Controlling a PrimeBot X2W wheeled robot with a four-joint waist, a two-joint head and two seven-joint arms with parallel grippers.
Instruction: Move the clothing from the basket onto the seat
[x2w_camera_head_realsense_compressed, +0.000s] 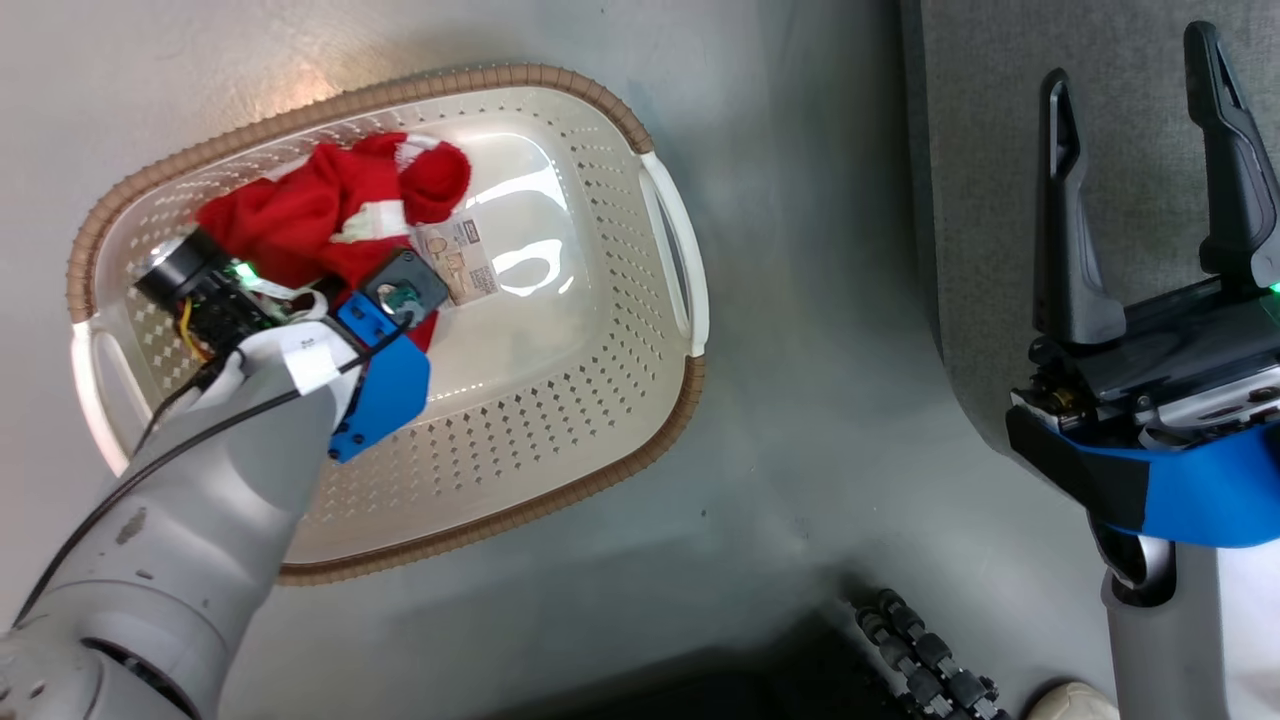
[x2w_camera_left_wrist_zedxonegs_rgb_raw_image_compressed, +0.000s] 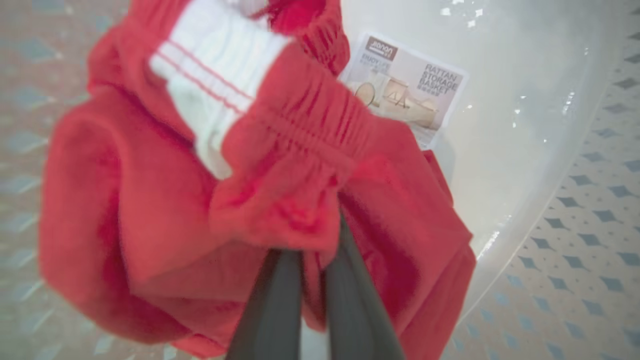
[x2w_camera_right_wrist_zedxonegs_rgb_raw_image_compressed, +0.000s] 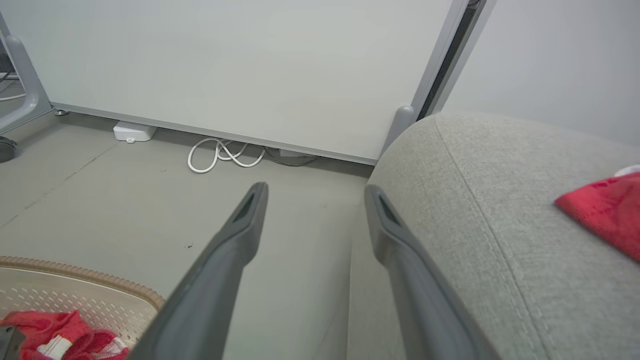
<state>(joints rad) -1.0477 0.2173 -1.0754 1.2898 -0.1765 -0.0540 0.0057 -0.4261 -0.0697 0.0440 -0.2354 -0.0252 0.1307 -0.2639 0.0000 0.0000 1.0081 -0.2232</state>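
The cream basket (x2w_camera_head_realsense_compressed: 600, 480) sits on the floor at the left, its barcode sticker (x2w_camera_head_realsense_compressed: 462, 262) partly uncovered. Inside it lies the red white-striped garment (x2w_camera_head_realsense_compressed: 330, 215). My left arm reaches down into the basket, and in the left wrist view my left gripper (x2w_camera_left_wrist_zedxonegs_rgb_raw_image_compressed: 315, 240) is shut on a gathered fold of this garment (x2w_camera_left_wrist_zedxonegs_rgb_raw_image_compressed: 280, 150). My right gripper (x2w_camera_head_realsense_compressed: 1130, 60) stands open and holds nothing, over the edge of the grey seat (x2w_camera_head_realsense_compressed: 980, 150). A second red garment (x2w_camera_right_wrist_zedxonegs_rgb_raw_image_compressed: 605, 210) lies on the seat (x2w_camera_right_wrist_zedxonegs_rgb_raw_image_compressed: 475, 200); its numerals are out of view.
Grey floor (x2w_camera_head_realsense_compressed: 800, 350) separates the basket from the seat. A pale partition panel (x2w_camera_right_wrist_zedxonegs_rgb_raw_image_compressed: 250, 65) stands behind, with a looped white cable (x2w_camera_right_wrist_zedxonegs_rgb_raw_image_compressed: 225, 152) and a white box (x2w_camera_right_wrist_zedxonegs_rgb_raw_image_compressed: 132, 131) at its foot. A black ribbed part (x2w_camera_head_realsense_compressed: 930, 650) lies near the bottom edge.
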